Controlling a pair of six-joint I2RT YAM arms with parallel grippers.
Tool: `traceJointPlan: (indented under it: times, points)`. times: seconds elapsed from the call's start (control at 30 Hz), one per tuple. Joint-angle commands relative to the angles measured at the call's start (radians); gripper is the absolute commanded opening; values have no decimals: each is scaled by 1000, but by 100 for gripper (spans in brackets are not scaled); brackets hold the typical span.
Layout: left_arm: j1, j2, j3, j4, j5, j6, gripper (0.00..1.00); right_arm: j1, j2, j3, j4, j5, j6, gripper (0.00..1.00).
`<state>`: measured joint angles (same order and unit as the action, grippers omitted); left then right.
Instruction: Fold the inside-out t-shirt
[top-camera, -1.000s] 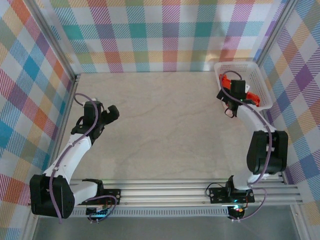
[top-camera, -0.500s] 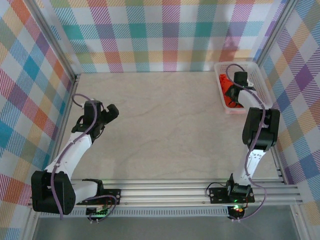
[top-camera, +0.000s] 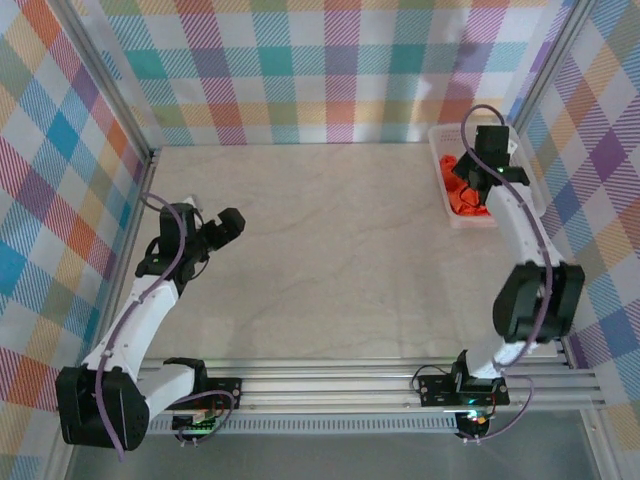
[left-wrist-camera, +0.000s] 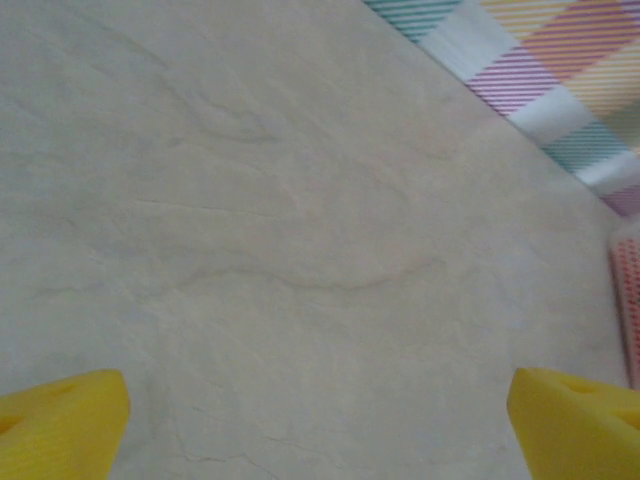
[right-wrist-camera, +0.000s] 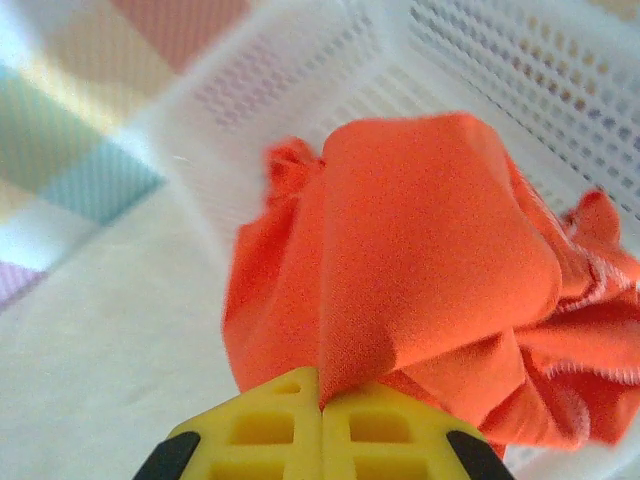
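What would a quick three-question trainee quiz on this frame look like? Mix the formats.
1. Fill in: the left gripper, with its yellow fingers far apart and nothing between them, is ___.
2. True or false: the right gripper is shut on a fold of the bright orange-red fabric t-shirt.
3. Where is the t-shirt?
A. Folded flat in a neat square
B. Bunched up in the white perforated plastic basket
C. Hanging from the left gripper

Key: 1 open; 2 true; 3 B.
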<state>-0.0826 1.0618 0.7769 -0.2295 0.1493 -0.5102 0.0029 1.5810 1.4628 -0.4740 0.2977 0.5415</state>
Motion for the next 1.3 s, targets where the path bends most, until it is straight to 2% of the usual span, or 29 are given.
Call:
traceJointPlan:
  times: [0.0, 0.1, 0.23, 0.33, 0.47, 0.57, 0.63, 0.8, 0.9, 0.97, 1.0, 1.13, 1.27]
  points:
    - [6, -61, -33, 32, 115, -27, 97, 59, -175, -46, -38, -3, 27, 0]
    - [4, -96, -33, 19, 148, -27, 97, 112, -292, -57, 8, -3, 38, 0]
    - [3, -119, -26, 20, 172, -31, 97, 165, -328, 71, -24, -109, 60, 0]
    - [0, -123, -20, 30, 191, -33, 97, 254, -290, 235, -63, -159, 7, 0]
    - [-6, -126, -19, 38, 209, -53, 97, 377, -178, 459, -110, -295, -39, 0]
    - [-12, -134, -20, 43, 210, -62, 97, 492, -91, 559, -148, -290, -108, 0]
    - [-14, -130, -14, 28, 198, -57, 97, 522, -58, 544, -151, -253, -118, 0]
    - [-16, -90, 2, -3, 190, -44, 97, 519, -39, 348, -72, -166, -89, 0]
    - [-25, -38, 0, 2, 195, -47, 96, 505, 23, 302, -102, -99, -74, 12]
    - [-39, 3, 0, 5, 207, -39, 95, 486, 106, 337, -206, -49, -78, 44]
    - [-48, 26, 1, 1, 212, -32, 94, 470, 155, 364, -272, -29, -82, 52]
    - [-96, 97, 8, -90, 188, 26, 92, 453, 232, 348, -375, -12, -114, 60]
    - [-121, 122, 24, -262, 41, 58, 87, 453, 177, 171, -263, -167, -128, 60]
